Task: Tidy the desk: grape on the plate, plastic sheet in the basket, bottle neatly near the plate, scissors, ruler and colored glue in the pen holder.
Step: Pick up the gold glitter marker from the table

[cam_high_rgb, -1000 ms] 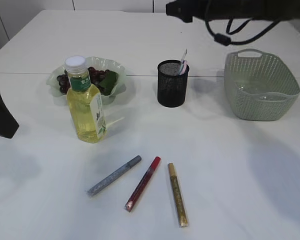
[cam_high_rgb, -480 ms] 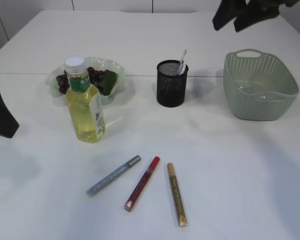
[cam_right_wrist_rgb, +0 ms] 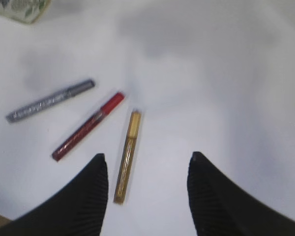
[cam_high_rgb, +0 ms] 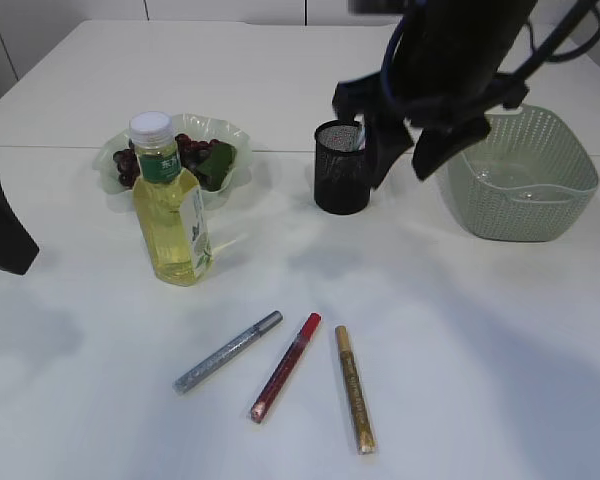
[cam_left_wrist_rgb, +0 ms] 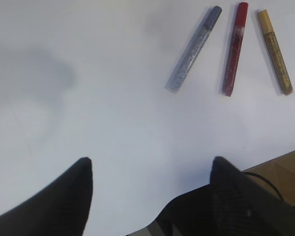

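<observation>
Three glitter glue sticks lie on the white table: silver [cam_high_rgb: 227, 351], red [cam_high_rgb: 285, 366] and gold [cam_high_rgb: 355, 402]. They also show in the left wrist view as silver [cam_left_wrist_rgb: 193, 48], red [cam_left_wrist_rgb: 235, 48], gold [cam_left_wrist_rgb: 274, 51], and in the right wrist view as silver [cam_right_wrist_rgb: 50, 101], red [cam_right_wrist_rgb: 88, 126], gold [cam_right_wrist_rgb: 127, 156]. My right gripper [cam_high_rgb: 400, 158] is open and empty, high above the table beside the black mesh pen holder [cam_high_rgb: 344, 168]. My left gripper [cam_left_wrist_rgb: 150, 167] is open and empty at the left edge. A bottle of yellow drink [cam_high_rgb: 170, 206] stands before the green plate [cam_high_rgb: 218, 129] of grapes [cam_high_rgb: 189, 150].
A grey-green basket [cam_high_rgb: 520, 172] stands at the right, with something clear in its bottom. The pen holder holds a pale-handled item. A table seam runs across behind the bottle. A brown surface [cam_left_wrist_rgb: 280, 167] shows past the table's front edge.
My right arm has swung down from the top of the exterior view and now hangs between the pen holder and the basket. The left arm and the objects have not moved.
</observation>
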